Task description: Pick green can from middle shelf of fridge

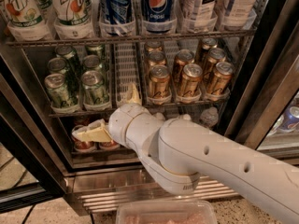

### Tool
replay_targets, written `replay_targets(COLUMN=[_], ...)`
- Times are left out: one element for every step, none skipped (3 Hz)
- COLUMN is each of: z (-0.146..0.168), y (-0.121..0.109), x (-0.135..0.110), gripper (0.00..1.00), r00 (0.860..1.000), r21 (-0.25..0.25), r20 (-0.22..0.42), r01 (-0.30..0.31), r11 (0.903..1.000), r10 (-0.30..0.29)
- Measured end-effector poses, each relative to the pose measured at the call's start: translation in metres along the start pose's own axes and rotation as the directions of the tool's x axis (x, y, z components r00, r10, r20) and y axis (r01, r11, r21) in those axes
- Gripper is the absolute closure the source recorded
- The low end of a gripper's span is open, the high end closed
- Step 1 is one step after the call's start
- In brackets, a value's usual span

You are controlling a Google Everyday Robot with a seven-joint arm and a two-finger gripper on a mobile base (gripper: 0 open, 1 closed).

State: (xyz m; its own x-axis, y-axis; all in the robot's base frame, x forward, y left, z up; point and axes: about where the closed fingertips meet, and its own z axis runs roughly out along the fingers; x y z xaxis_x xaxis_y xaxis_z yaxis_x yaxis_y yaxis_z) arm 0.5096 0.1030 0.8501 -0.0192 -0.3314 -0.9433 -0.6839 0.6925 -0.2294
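Observation:
Several green cans (95, 87) stand in two lanes at the left of the middle shelf (126, 107) of the fridge (140, 185). My gripper (112, 114) is in front of the shelf's front edge, just right of and slightly below the front green cans. It is open and empty. One cream finger (132, 95) points up in front of the empty white lane track. The other finger (92, 133) points left below the shelf, in front of the red cans. My white arm (210, 167) fills the lower right.
Gold-brown cans (189, 80) stand on the right of the same shelf. Tall bottles (156, 6) fill the rack above. Red cans (83, 144) sit on the rack below. The dark door frame (275, 78) stands at the right. A clear tray (166, 213) lies at the bottom edge.

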Motion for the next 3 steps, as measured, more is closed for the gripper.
replay_targets(z=[0.004,0.012,0.017], y=[-0.004,-0.004,-0.002], x=[-0.004,-0.002,0.002], gripper=[0.00,0.00,0.00], r00=[1.000,0.999,0.998], r21=[0.040,0.091,0.134], r20=[0.026,0.042,0.061], r01=[0.009,0.021,0.021], r11=[0.9991,0.9956,0.9908], r10=[-0.010,-0.025,-0.029])
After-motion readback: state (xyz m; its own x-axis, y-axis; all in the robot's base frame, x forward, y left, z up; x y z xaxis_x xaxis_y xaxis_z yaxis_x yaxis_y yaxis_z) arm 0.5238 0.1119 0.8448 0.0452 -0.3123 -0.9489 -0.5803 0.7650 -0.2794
